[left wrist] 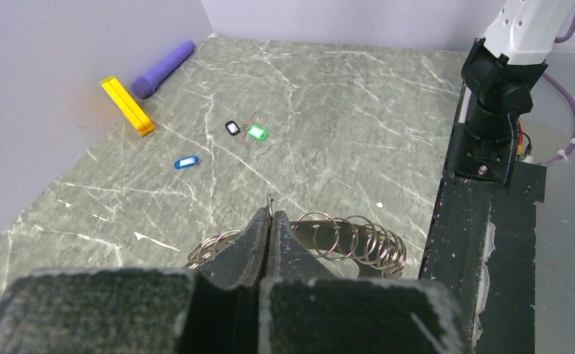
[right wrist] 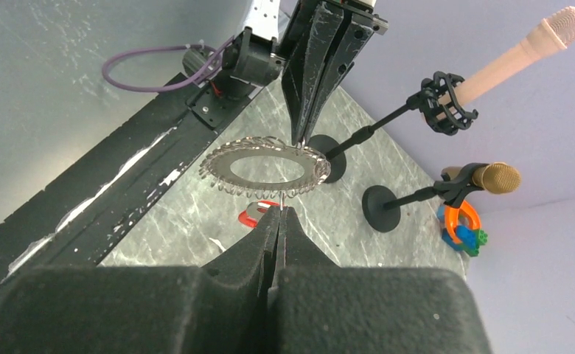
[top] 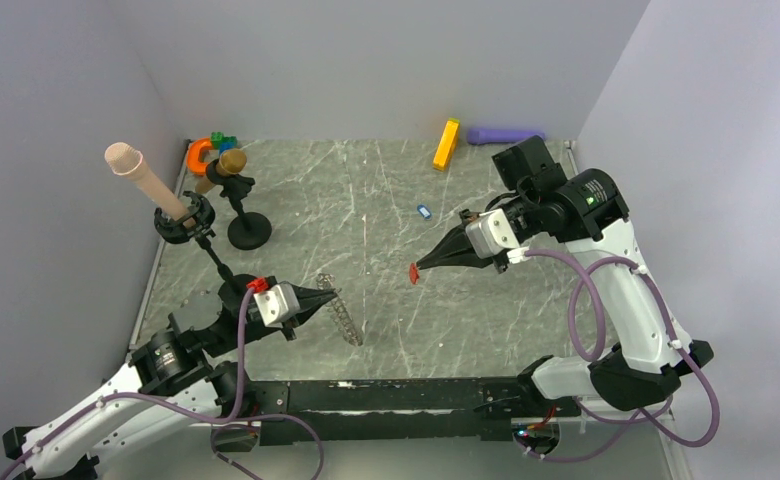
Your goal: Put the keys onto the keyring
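Left gripper (left wrist: 270, 221): closed, is pinching the rim of the keyring (left wrist: 347, 240) toward the near edge of the table (left wrist: 343, 96). Right gripper (right wrist: 279, 217): closed, is clamping the red key (right wrist: 251, 216) and holding it near the keyring. Blue key (left wrist: 186, 161), black key (left wrist: 231, 127) and green key (left wrist: 256, 133) are lying on the table, well apart from both grippers.

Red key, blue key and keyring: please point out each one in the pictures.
red key (top: 415, 272), top external view, middle of the tag.
blue key (left wrist: 186, 161), left wrist view, middle of the tag.
keyring (left wrist: 354, 240), left wrist view, on its wire coils.
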